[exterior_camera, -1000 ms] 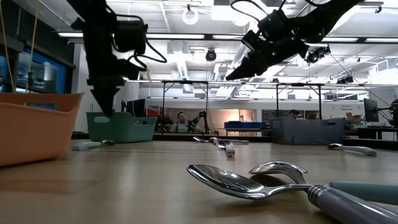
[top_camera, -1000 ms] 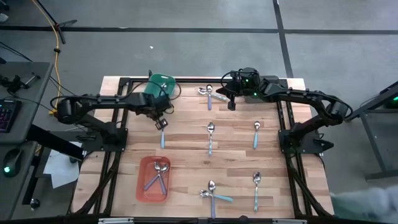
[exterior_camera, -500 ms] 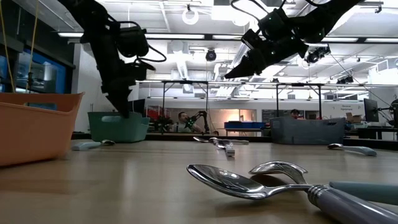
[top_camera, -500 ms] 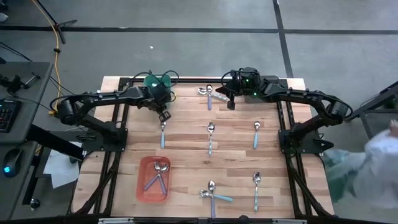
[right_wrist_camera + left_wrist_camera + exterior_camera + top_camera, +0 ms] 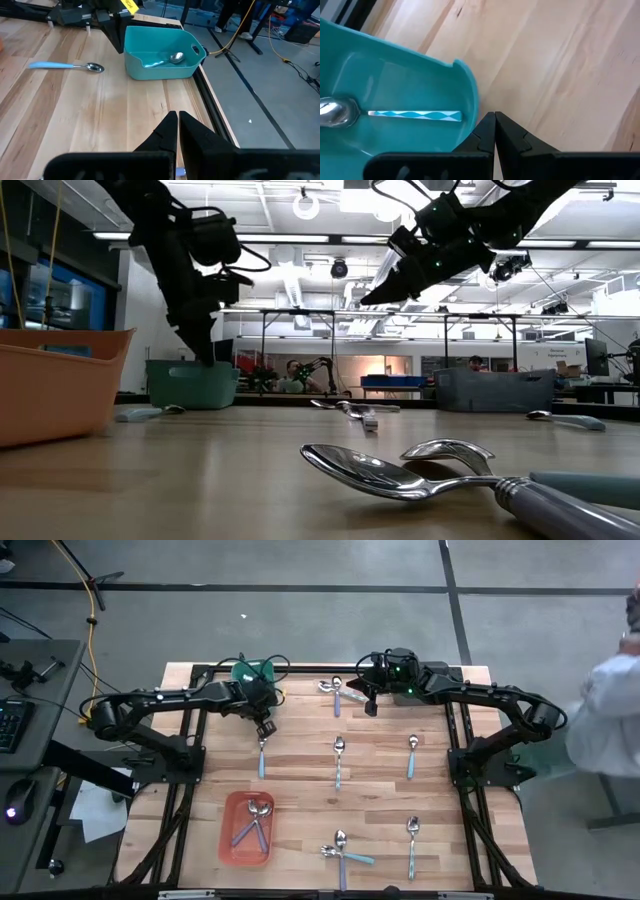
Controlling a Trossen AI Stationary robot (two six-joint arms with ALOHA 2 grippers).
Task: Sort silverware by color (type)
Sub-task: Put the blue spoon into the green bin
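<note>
The left hand (image 5: 266, 727) is closed and holds nothing; its two dark fingers (image 5: 495, 131) are pressed together. It hangs above the counter (image 5: 300, 770) just beside the teal bin (image 5: 255, 671), at the far left part of the wood. Inside this bin lies one spoon with a blue and white patterned handle (image 5: 412, 115); in the right wrist view the same spoon (image 5: 165, 60) shows with its shiny bowl toward one end of the bin (image 5: 160, 60).

The right hand (image 5: 371, 708) is also closed and empty, with its fingers (image 5: 177, 127) touching each other. It hangs above the far middle of the counter, near two spoons (image 5: 337, 690) that lie crossed at the far edge.

Just beside the left hand, toward the near side, one light blue spoon (image 5: 261, 755) lies on the wood. Two more blue spoons lie in the middle row, one (image 5: 339, 758) at the centre and one (image 5: 412, 754) more to the right. At the near edge there is a small crossed group of spoons (image 5: 342, 848) and a single spoon (image 5: 412, 840) to its right. The orange bin (image 5: 248, 828) at the near left holds some spoons, perhaps three with purple handles, but from above I cannot count them surely.

A person in light clothes (image 5: 610, 710) stands on the floor, well apart to the right of the counter.
</note>
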